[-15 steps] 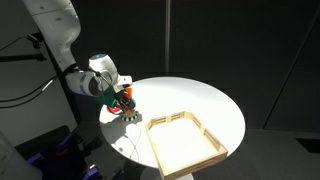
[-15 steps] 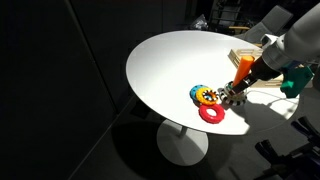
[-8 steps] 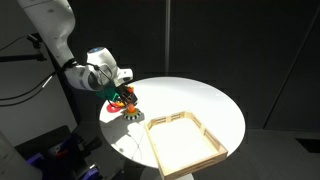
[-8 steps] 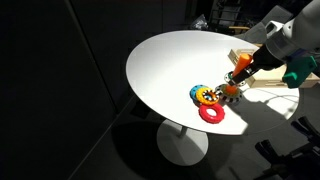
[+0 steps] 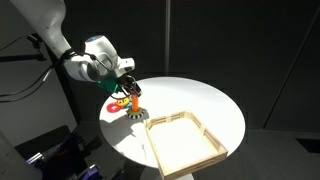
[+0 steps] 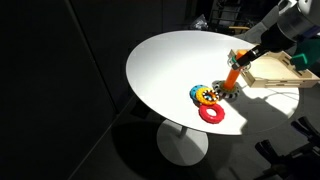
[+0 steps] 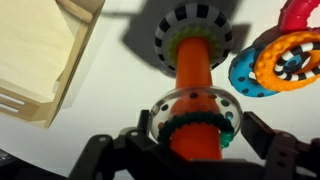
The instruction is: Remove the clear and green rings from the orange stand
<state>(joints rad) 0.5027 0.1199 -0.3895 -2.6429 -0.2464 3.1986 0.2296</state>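
"Where was the orange stand (image 5: 131,104) when you checked?"

"It was upright near the rim of the table (image 5: 200,95) on the arm's side, just off a corner of the wooden tray (image 5: 185,145). In both exterior views I could place it on the tabletop, with the gripper (image 6: 243,56) over its top end."

"And the two rings?"

"I saw them clearly only in the wrist view. The clear ring (image 7: 192,97) and the green ring (image 7: 178,125) sat together around the upper end of the peg, well apart from the striped base (image 7: 195,28). The green one showed through the clear one."

"Was the gripper holding anything?"

"The fingers (image 7: 255,140) stood one on each side of the clear ring and pressed against it, so I read it as clamped on that ring. From outside I couldn't confirm that. The gripper covered the top of the peg, and the rings were too small to make out clearly."

"Anything else on the table?"

"A blue ring (image 6: 205,95) with a yellow-orange one lying on it was just beside the base. A red ring (image 6: 211,114) lay next to that, nearer the table's edge. The wrist view cut off most of the red ring at its border, and part of the tray too."
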